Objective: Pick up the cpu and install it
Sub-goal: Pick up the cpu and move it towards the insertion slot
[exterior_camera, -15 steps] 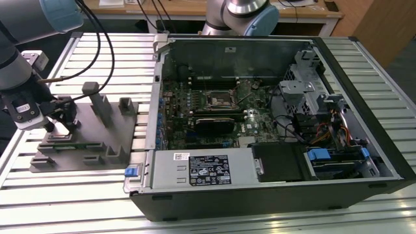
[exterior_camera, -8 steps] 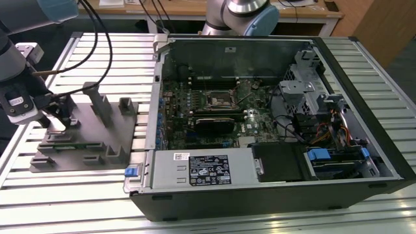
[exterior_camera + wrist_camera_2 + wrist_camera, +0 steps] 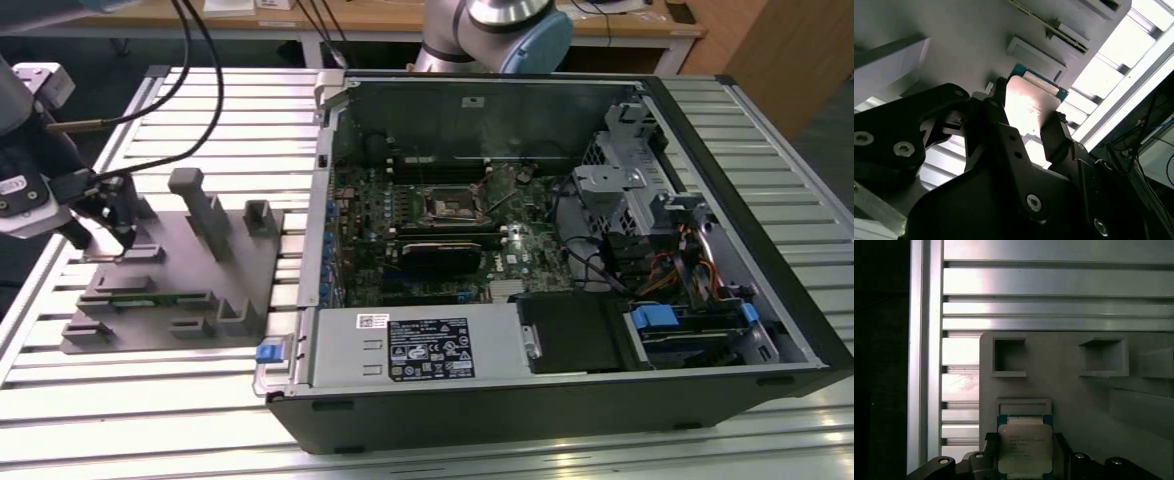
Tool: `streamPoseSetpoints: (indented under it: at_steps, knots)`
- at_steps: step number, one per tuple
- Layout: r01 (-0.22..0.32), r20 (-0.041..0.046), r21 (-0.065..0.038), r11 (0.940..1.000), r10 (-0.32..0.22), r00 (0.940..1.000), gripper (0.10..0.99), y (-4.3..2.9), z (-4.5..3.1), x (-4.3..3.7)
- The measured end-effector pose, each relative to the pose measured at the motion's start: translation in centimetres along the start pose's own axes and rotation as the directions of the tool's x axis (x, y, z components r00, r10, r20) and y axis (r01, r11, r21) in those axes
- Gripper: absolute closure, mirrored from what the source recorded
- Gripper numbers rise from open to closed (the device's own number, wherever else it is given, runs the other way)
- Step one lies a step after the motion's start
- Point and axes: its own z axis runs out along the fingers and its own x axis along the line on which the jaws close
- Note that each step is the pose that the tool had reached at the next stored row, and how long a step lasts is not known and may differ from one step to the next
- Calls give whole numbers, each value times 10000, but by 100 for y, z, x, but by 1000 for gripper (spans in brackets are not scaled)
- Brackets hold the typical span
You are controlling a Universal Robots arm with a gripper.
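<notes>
1. Nearest in the exterior view lies the table (image 3: 134,420). Its top is made of long silver aluminium slats with dark grooves between them.
2. On it stands an open black computer case (image 3: 561,400), lying on its side. Its motherboard socket (image 3: 447,205) faces up near the middle of the board.
3. At nine o'clock from the case in the exterior view sits the grey fixture (image 3: 187,280). It is a flat plate with upright posts and small pockets.
4. The arm's jaws reach down over the fixture's nine o'clock end. In both wrist views they are clamped on the cpu (image 3: 1031,105) (image 3: 1024,450), one black finger on each of two opposite edges.
5. The cpu is over the grey plate, just beside a shallow framed recess (image 3: 1024,406). Whether it rests on the plate or hangs just above it cannot be told.
6. The cpu lies flat with its pale metal top up. It is slightly oblong, its long axis points toward the recess, and its sides run parallel to the fixture's pockets. Its green rim shows on the side toward the recess.
7. Farthest, at twelve o'clock in the exterior view, are the arm's grey and blue base (image 3: 494,30), black cables (image 3: 200,60) and a wooden desk (image 3: 387,20).
</notes>
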Motion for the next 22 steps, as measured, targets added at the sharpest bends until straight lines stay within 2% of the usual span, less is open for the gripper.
streamPoseSetpoints:
  at_steps: [6, 22]
  knots:
    - [0, 0, -6, 10000, 0, 10000, 557, 6, -134, -3]
    - [-1, 0, -17, 10000, 1, 10000, 557, 13, -283, -7]
